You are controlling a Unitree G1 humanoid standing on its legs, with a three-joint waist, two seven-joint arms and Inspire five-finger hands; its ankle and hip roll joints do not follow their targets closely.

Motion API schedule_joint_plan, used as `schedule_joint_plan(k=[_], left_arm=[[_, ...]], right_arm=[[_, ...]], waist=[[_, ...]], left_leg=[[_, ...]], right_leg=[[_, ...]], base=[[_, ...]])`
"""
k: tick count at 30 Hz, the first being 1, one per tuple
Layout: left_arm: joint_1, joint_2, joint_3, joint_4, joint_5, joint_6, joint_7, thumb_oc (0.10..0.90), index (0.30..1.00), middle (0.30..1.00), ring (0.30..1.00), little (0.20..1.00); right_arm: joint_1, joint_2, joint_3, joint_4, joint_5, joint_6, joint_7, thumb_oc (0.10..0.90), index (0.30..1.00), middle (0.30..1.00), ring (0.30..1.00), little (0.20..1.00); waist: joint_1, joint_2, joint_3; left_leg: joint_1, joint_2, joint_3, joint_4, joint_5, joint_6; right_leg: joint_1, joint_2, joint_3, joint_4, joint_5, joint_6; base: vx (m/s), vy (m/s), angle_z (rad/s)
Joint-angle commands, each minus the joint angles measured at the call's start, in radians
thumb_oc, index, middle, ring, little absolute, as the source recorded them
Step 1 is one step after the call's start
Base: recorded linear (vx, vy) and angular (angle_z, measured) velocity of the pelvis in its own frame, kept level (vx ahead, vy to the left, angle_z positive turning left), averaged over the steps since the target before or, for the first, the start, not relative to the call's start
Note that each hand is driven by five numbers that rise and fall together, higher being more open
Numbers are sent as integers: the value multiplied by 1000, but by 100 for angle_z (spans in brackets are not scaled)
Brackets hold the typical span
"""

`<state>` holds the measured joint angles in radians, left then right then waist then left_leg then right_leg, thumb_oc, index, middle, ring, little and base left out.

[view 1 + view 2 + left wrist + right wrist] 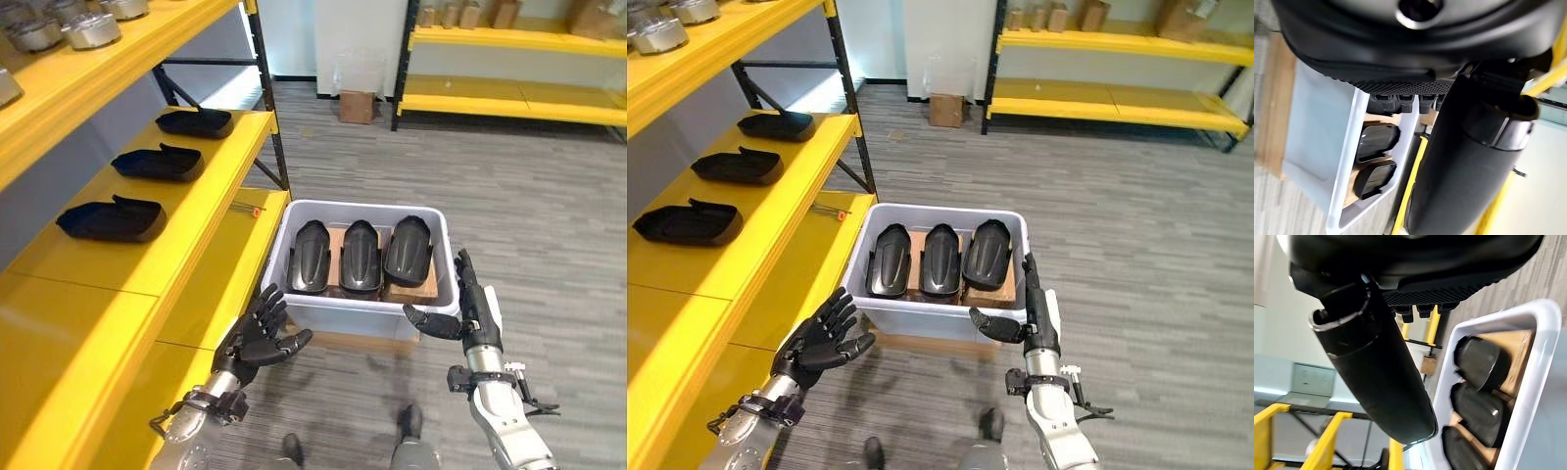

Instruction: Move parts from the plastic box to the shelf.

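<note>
A pale plastic box (299,309) stands on a brown base beside the yellow shelf (191,211). Three black moulded parts (361,257) lie side by side in it on brown board. Three more black parts (159,164) sit in a row on the shelf's middle level. My left hand (266,335) hovers open at the box's near left corner, fingers spread, touching nothing. At the near right corner, my right hand (468,302) is open with straight fingers along the box's outer wall and thumb pointing inward. The box rim (1528,382) and parts (1376,142) show past each hand.
Metal round parts (90,29) sit on the upper shelf level. A small orange-tipped item (255,211) lies on the lower shelf board. A cardboard box (357,105) stands on the floor far back, beside another yellow rack (509,98). Grey plank floor spreads to the right.
</note>
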<state>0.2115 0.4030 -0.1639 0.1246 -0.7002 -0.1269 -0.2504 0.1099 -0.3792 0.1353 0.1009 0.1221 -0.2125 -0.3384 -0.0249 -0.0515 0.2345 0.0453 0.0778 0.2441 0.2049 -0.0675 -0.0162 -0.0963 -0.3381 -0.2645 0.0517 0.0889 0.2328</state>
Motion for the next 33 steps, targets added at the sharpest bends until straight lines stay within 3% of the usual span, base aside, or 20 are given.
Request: schedule_joint_plan(k=[1, 4, 5, 7, 10, 13, 15, 17, 18, 20, 22, 23, 25, 26, 33], left_arm=[[-74, 35, 81, -176, -29, -93, -22, 900, 1000, 1000, 1000, 1000], [-73, 35, 81, -177, -29, -92, -22, 900, 1000, 1000, 1000, 1000], [-63, 32, 109, -199, -51, -85, 0, 900, 1000, 1000, 1000, 1000], [-56, 18, 118, -200, -64, -79, 26, 900, 1000, 1000, 1000, 1000], [-56, 0, 105, -194, -53, -86, 35, 900, 1000, 1000, 1000, 1000], [-58, -17, 89, -180, -45, -93, 84, 900, 1000, 1000, 1000, 1000], [-60, -36, 93, -151, -123, -57, 123, 900, 1000, 1000, 1000, 1000], [-55, -52, 104, -117, -91, -70, 127, 900, 1000, 1000, 1000, 1000], [-53, -55, 109, -110, -88, -76, 126, 900, 1000, 1000, 1000, 1000], [-46, -55, 115, -102, -81, -99, 121, 900, 1000, 1000, 1000, 1000], [-28, -48, 124, -112, -92, -134, 136, 900, 1000, 1000, 1000, 1000], [-10, -42, 136, -117, -103, -146, 137, 900, 1000, 1000, 1000, 1000], [17, -45, 164, -109, -111, -160, 115, 900, 1000, 1000, 1000, 1000], [23, -48, 173, -105, -114, -162, 108, 900, 1000, 1000, 1000, 1000], [15, -49, 184, -68, -98, -142, 81, 900, 1000, 1000, 1000, 1000]], right_arm=[[-57, -32, -59, -132, 9, -75, -12, 900, 1000, 1000, 1000, 1000], [-57, -32, -59, -132, 9, -75, -12, 900, 1000, 1000, 1000, 1000], [-51, -43, -47, -134, 4, -56, -6, 900, 1000, 1000, 1000, 1000], [-49, -51, -44, -124, 17, -59, 2, 900, 1000, 1000, 1000, 1000], [-54, -61, -37, -102, 13, -88, 9, 900, 1000, 1000, 1000, 1000], [-72, -82, -33, -90, 14, -96, 19, 900, 1000, 1000, 1000, 1000], [-72, -96, -37, -81, 21, -100, 44, 900, 1000, 1000, 1000, 1000], [-70, -105, -37, -77, 17, -108, 42, 900, 1000, 1000, 1000, 1000], [-69, -108, -40, -77, 18, -112, 37, 900, 1000, 1000, 1000, 1000], [-68, -114, -42, -78, 22, -114, 28, 900, 1000, 1000, 1000, 1000], [-69, -118, -46, -86, 14, -102, 33, 900, 1000, 1000, 1000, 1000], [-37, -127, -52, -99, 11, -118, 41, 900, 1000, 1000, 1000, 1000], [-7, -131, -53, -108, 4, -140, 44, 900, 1000, 1000, 1000, 1000], [-5, -130, -52, -105, 2, -142, 41, 900, 1000, 1000, 1000, 1000], [7, -120, -60, -106, 36, -132, 16, 900, 1000, 1000, 1000, 1000]], waist=[[-8, -5, -68], [-8, -5, -68], [-18, -2, -82], [-33, -1, -100], [-37, 15, -113], [-41, 33, -130], [-30, 34, -134], [-19, 30, -123], [-14, 32, -114], [-4, 31, -88], [1, 35, -61], [13, 48, -55], [38, 52, -50], [44, 49, -47], [45, 47, -52]], left_leg=[[168, -30, 40, -105, -188, 25], [168, -30, 40, -105, -188, 25], [201, 0, 69, -87, -204, 19], [216, 31, 115, -69, -206, 5], [204, 68, 125, -4, -172, -19], [183, 84, 123, 127, -57, -67], [107, 110, 128, 336, 43, -114], [14, 136, 140, 492, 69, -134], [-31, 147, 140, 506, 63, -127], [-98, 156, 138, 463, 45, -101], [-108, 174, 173, 268, 64, -83], [-103, 175, 166, 1, 159, -107], [-138, 225, 106, -154, 283, -127], [-150, 236, 84, -157, 293, -131], [-85, 201, 75, -167, 176, -106]], right_leg=[[-40, 5, -24, 3, 96, -17], [-40, 5, -24, 3, 95, -17], [-52, 35, -46, 52, 48, -33], [-58, 64, -61, 69, 21, -63], [-40, 111, -65, 73, -23, -91], [-15, 180, -72, 70, -85, -157], [34, 221, -86, 42, -132, -211], [68, 243, -96, 37, -173, -250], [78, 247, -97, 38, -182, -255], [97, 246, -83, 42, -182, -249], [141, 239, -58, 34, -186, -231], [181, 227, -50, 22, -185, -209], [209, 214, -21, 12, -175, -197], [216, 206, -9, 16, -180, -195], [219, 172, -7, 79, -217, -164]], base=[[135, -61, -7], [178, -80, -15], [553, -266, -21], [543, -324, -14], [340, -230, -16], [209, -219, -20], [193, -306, -15], [152, -231, 3], [112, -84, -28], [110, 48, -22], [270, 316, 1], [388, 447, -8], [342, 390, -18], [215, 259, -37], [192, 196, -30]])
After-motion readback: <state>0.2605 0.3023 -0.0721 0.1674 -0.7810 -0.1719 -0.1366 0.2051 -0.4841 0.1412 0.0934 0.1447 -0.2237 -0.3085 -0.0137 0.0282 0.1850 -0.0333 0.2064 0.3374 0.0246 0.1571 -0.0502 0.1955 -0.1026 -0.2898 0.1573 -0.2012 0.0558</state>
